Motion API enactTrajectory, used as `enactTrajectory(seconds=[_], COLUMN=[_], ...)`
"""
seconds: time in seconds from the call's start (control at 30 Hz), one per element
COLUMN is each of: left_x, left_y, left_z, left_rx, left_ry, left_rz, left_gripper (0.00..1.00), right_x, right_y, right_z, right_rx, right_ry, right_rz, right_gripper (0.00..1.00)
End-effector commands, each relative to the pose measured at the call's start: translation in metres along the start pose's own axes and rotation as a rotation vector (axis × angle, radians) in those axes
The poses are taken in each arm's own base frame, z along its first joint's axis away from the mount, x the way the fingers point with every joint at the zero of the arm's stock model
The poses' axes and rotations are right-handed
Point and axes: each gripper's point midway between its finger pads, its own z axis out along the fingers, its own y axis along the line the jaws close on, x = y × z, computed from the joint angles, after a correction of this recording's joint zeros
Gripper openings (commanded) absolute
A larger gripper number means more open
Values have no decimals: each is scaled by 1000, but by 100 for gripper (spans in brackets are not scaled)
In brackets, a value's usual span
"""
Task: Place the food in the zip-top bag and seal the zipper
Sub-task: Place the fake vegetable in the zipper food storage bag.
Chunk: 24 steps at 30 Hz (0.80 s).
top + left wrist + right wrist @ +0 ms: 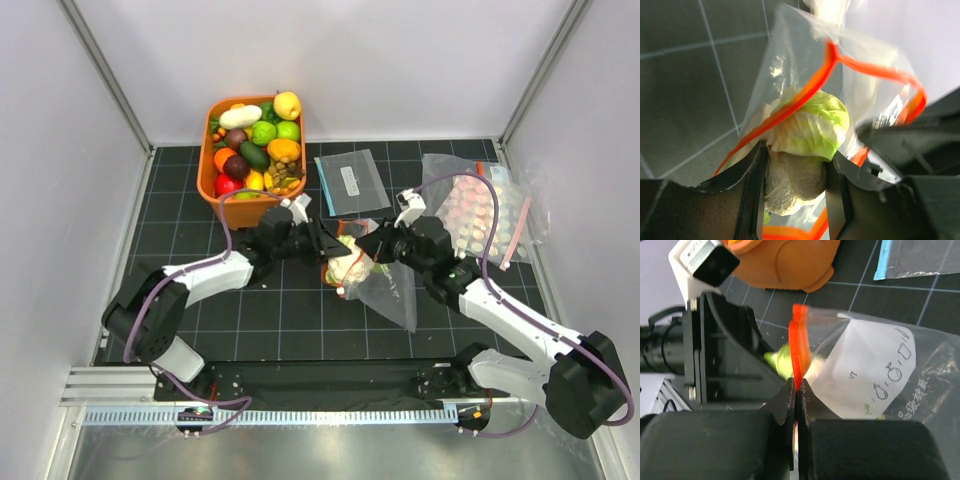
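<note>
My left gripper [326,243] [795,157] is shut on a white-and-green toy cauliflower [807,125] [347,262] and holds it at the open mouth of the zip-top bag [388,287] [790,55]. The orange-red zipper [812,85] runs across the cauliflower's green head. My right gripper [366,244] [798,390] is shut on the zipper strip [800,347] and holds the bag's mouth [875,375] up off the mat. More toy food fills the orange basket [207,170] at the back left. The left gripper's body [725,360] fills the left of the right wrist view.
A flat clear bag with a blue edge [350,181] lies behind the grippers. A larger clear bag of pink discs [480,210] lies at the right, against the right arm's cable. The orange basket [790,260] stands close behind the left gripper.
</note>
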Motion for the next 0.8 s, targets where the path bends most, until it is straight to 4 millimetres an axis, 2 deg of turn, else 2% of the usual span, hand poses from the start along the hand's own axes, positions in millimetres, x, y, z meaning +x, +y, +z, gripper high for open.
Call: enactTrajectory(seconds=[0.0, 0.07, 0.27, 0.3, 0.37, 0.43, 0.47, 0.53, 0.57, 0.63, 0.77], left_x=[12, 18, 14, 8, 6, -2, -1, 0, 1, 3, -5], left_y=[-52, -47, -45, -48, -43, -49, -44, -50, -55, -61, -62], left_z=[4, 9, 4, 0, -5, -12, -16, -24, -27, -32, -42], left_rx=[132, 62, -8, -17, -55, -81, -110, -100, -83, -63, -97], left_ry=[79, 93, 53, 22, 11, -18, -7, -6, 0, 3, -38], left_rz=[98, 148, 236, 250, 265, 294, 311, 335, 351, 378, 407], left_gripper=[1, 4, 48, 58, 66, 71, 77, 90, 100, 100, 100], right_x=[-32, -28, -24, -24, -27, -28, -30, -29, -29, -29, -31], right_y=[12, 18, 26, 27, 28, 26, 25, 21, 20, 15, 11], right_z=[-2, 1, 3, 2, -1, -1, -3, -3, -3, -2, -3], right_rx=[-62, -96, -148, -152, -155, -143, -133, -110, -103, -82, -57], right_ry=[-114, -85, -56, -58, -71, -77, -90, -89, -89, -91, -103], right_rz=[49, 46, 37, 37, 38, 38, 38, 42, 43, 47, 51], right_gripper=[1, 1, 1, 1, 1, 1, 1, 1, 1, 1, 1])
